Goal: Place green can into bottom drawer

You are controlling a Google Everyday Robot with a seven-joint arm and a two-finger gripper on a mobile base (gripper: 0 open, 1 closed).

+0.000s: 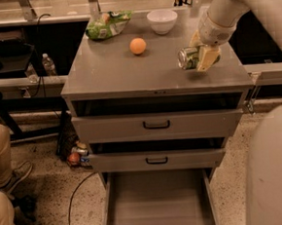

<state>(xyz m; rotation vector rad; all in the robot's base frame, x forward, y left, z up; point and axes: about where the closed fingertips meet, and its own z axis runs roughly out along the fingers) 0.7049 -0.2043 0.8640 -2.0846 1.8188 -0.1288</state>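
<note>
The green can (189, 58) is held on its side, its silver end facing left, a little above the right part of the grey cabinet top (108, 73). My gripper (201, 56) is shut on it, and the white arm comes in from the upper right. The bottom drawer (158, 206) is pulled wide open at the foot of the cabinet, a flat grey tray with thin side walls and nothing in it.
An orange (137, 46), a white bowl (162, 21) and a green snack bag (107, 24) sit on the cabinet top. Two upper drawers with black handles (156, 125) stand slightly open. A person's legs (1, 164) are at the left. Cans and cables lie on the floor (76, 156).
</note>
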